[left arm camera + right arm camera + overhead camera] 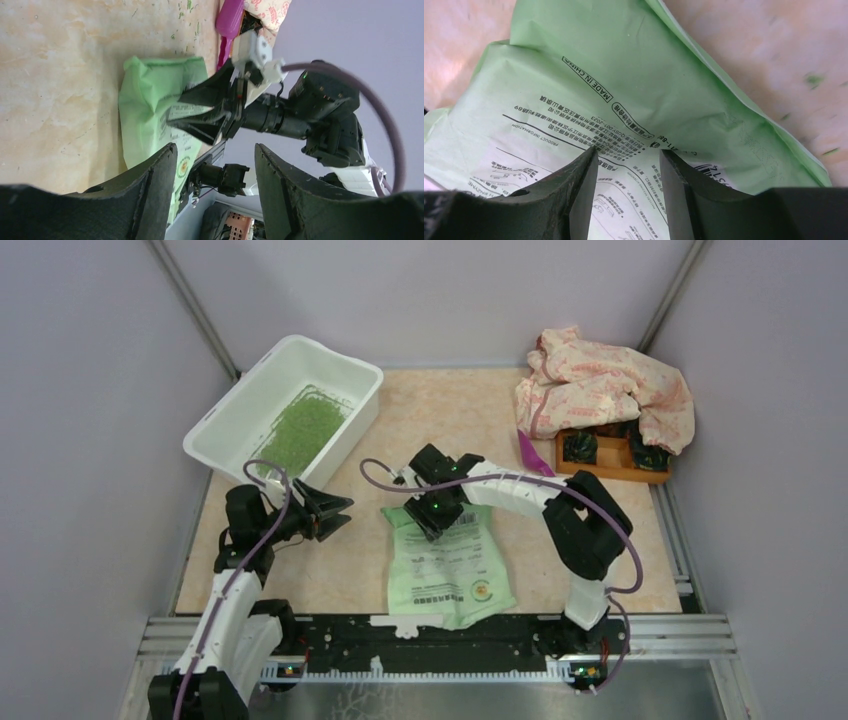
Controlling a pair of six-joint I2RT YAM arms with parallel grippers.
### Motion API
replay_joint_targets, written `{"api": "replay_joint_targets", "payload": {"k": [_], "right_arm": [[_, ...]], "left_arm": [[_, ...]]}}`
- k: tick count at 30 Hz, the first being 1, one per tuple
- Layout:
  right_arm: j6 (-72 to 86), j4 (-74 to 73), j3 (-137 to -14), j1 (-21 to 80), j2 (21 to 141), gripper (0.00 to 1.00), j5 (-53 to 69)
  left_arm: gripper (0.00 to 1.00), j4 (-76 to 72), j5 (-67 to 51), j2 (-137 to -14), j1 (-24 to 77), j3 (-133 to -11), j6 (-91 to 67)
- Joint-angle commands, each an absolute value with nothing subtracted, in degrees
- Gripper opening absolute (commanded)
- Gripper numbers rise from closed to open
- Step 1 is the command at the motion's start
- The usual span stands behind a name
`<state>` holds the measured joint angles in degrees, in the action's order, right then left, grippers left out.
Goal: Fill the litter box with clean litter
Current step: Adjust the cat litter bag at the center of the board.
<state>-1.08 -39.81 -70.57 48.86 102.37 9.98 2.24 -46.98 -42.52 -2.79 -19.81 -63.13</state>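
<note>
Litter is already in the litter box (262,385), which sits at the far left of the table (400,410). The clean litter (303,428) forms a pale green patch over only part of the floor, with bare white plastic showing around it. I judge the filling started but short of done.

The green printed bag (450,565) lies flat at the near centre, well apart from the box. It looks limp and thin, so I cannot tell how much it holds.

My right gripper (428,523) hangs over the bag's far edge with its jaws apart. In my right wrist view the bag (634,65) fills the gap at my right gripper (628,152), its creases running toward that gap. I cannot tell whether the tips touch the plastic.

My left gripper (345,515) hovers just beside the box's near right corner, jaws apart and holding nothing. Its camera looks right, across the bag (150,90), at my right gripper (176,110).

What is left, as I judge it, is to pinch the bag, lift it and tip the rest into the box.

At the far right, a magenta scoop (530,453) lies beside an orange tray (610,470) half covered by a cloth (600,385).
</note>
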Motion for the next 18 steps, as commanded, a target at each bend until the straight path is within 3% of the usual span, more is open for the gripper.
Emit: {"api": "replay_joint_targets", "payload": {"k": [1,4,11,15,18], "right_arm": [[-5.26,-27.70,-76.64,46.03,104.93,0.49,7.07],[-6.85,-25.91,-76.31,45.92,101.37,0.50,6.22],[-8.35,-20.41,-61.94,52.61,77.81,0.53,-1.13],[-3.76,-20.94,-51.75,65.26,66.99,0.54,-12.09],[3.43,-20.66,-43.47,73.11,61.57,0.54,-18.12]], "left_arm": [[0.64,1.98,-47.02,-42.63,-3.28,-21.96,-61.90],[0.64,2.43,-46.78,-42.71,-3.30,-22.33,-61.44],[0.65,1.46,-46.13,-44.09,-3.26,-22.50,-61.08],[0.82,0.75,-46.43,-46.39,-3.25,-23.18,-60.55],[0.85,0.75,-46.53,-48.25,-3.25,-24.28,-59.40]]}}
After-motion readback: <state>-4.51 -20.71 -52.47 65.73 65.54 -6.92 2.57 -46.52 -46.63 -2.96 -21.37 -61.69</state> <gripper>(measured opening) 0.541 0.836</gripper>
